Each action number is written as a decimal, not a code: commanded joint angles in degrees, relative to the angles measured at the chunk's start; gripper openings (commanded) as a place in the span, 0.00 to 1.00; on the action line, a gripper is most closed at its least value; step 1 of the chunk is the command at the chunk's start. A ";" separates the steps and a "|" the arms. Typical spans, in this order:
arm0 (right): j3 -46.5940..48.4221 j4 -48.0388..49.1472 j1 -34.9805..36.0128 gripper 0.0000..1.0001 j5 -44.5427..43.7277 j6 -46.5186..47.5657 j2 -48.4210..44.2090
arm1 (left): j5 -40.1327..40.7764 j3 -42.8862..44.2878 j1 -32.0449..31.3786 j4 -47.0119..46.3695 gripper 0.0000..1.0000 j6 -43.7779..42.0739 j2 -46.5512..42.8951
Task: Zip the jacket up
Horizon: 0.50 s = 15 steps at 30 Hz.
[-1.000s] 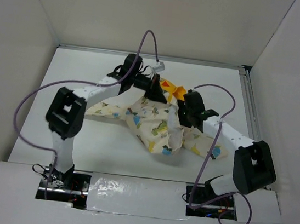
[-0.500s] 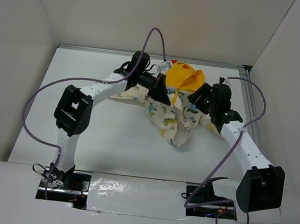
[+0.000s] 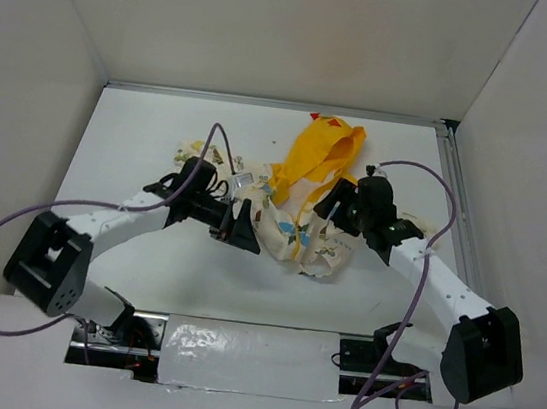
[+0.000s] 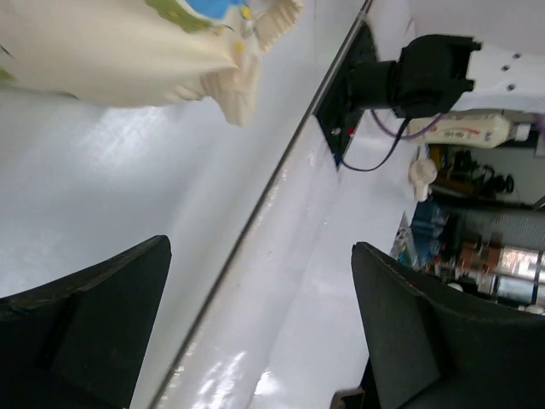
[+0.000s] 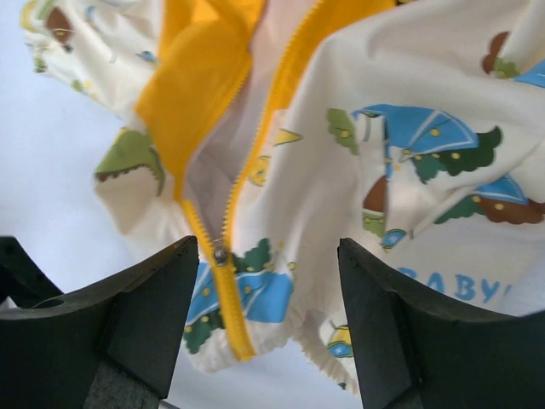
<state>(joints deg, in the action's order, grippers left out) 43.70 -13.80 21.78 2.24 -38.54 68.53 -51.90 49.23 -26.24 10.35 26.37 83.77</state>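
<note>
Left tool (image 3: pixel 239 234) withdrawn, released; right tool (image 3: pixel 327 204) spread above jacket (image 3: pixel 295 231) on white table (image 3: pixel 141 137).

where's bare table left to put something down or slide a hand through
Bare table lies far left, between the side wall and a sleeve of the jacket, and along the near strip between the two arms, ahead of the taped edge. The middle is crowded: the jacket spreads there with the left gripper and right gripper close beside it.
</note>
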 commanded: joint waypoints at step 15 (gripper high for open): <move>-4.68 4.66 2.13 0.73 4.53 -0.92 -5.25 | 20.95 20.80 -10.85 -1.57 0.99 22.32 18.79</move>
<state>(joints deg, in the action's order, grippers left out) 39.72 -10.74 23.86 5.65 -40.14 65.28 -36.32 64.97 -36.32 6.04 45.91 99.57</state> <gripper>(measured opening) 0.737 0.993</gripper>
